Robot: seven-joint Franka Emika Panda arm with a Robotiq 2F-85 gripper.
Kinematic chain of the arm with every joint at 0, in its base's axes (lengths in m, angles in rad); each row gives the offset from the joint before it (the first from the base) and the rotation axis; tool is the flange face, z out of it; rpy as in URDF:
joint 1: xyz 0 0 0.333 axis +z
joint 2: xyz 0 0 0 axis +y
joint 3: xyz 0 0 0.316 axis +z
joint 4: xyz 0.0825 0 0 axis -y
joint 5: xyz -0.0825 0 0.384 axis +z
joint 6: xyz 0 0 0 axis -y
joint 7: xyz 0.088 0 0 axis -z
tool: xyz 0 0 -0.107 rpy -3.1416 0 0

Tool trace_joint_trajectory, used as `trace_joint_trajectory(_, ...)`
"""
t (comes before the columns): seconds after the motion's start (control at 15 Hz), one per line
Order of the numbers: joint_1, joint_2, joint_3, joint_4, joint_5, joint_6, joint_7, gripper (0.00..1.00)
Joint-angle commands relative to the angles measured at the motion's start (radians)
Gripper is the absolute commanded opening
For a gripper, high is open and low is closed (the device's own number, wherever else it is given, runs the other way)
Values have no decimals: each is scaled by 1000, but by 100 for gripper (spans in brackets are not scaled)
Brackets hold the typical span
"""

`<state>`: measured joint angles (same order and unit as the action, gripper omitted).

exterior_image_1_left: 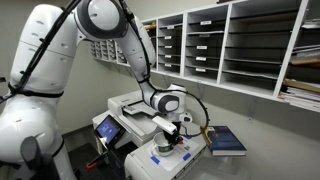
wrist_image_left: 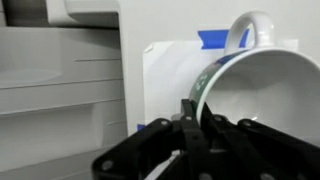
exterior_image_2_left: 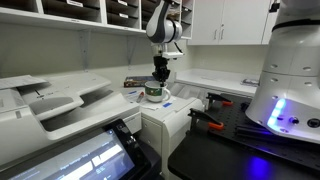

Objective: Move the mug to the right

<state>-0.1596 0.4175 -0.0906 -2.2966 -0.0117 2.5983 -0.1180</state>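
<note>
White ceramic fills the wrist view right at your claw (wrist_image_left: 192, 118). The mug (wrist_image_left: 255, 95) seems to have its wall caught between the fingers, 1 inside the wide rim and 1 outside, so the claw looks clenched on the mug. That rim pinch, I judge, is why the handle (wrist_image_left: 250, 25) sits on the side away from the claw, clear of it.

Under the claw lies a white sheet (wrist_image_left: 165, 75) with blue corners, probably a marked resting spot. Beside the claw stands the printer (wrist_image_left: 60, 70). Near the mug, in an exterior view, the dark blue book (exterior_image_1_left: 228, 141) lies on the counter (exterior_image_1_left: 198, 155).

The mug's base is cut off in the wrist view and too small in both exterior views, so you cannot tell whether it touches the sheet. The fingertips themselves are blurred.
</note>
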Motion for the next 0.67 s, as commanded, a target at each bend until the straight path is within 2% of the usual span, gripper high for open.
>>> trace_joint_trajectory(0.0, -38, 18, -4, 71, 43, -47, 2, 3)
trace_joint_trajectory(0.6, -75, 97, -13, 157, 76, -72, 32, 3)
